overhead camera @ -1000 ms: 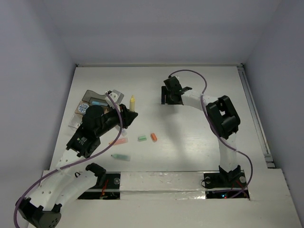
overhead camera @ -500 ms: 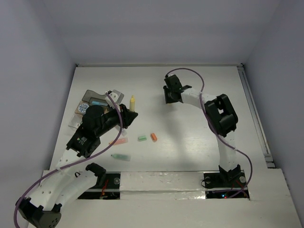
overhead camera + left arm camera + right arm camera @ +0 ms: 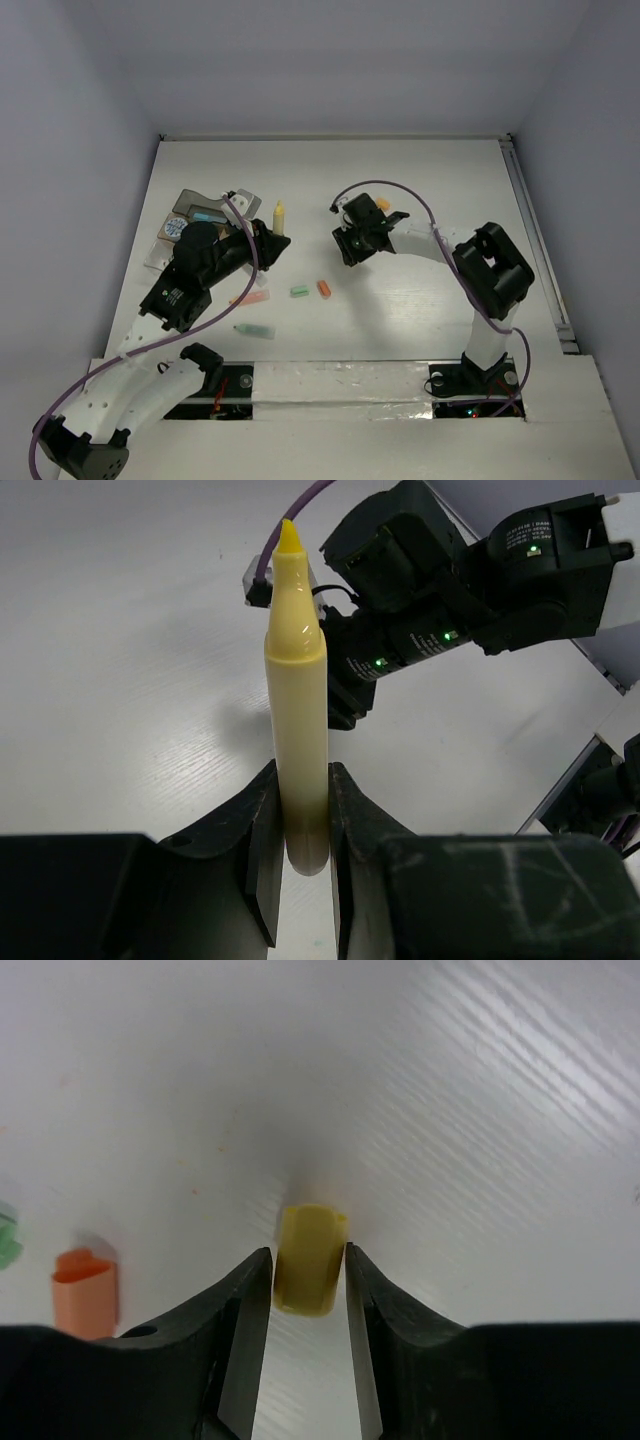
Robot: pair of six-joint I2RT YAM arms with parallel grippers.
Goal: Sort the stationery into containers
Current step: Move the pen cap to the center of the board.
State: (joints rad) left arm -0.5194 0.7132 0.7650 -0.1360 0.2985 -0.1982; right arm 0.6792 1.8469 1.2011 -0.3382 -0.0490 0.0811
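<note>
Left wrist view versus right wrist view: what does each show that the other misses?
Only the left wrist: a long yellow marker clamped in the left end effector, tip pointing outward, with the black right arm beyond. Only the right wrist: a stubby yellow piece held in the right end effector, plus a small orange block and a green scrap at the left edge. Both: the white table.

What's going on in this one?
The left arm holds a long yellow marker clamped in its jaws, near the cluster of small containers. The right arm has a stubby yellow block pinched between its jaws over the white table. A small orange block, a small green block, a thin pink pen and a thin green pen lie loose between the arms.
</note>
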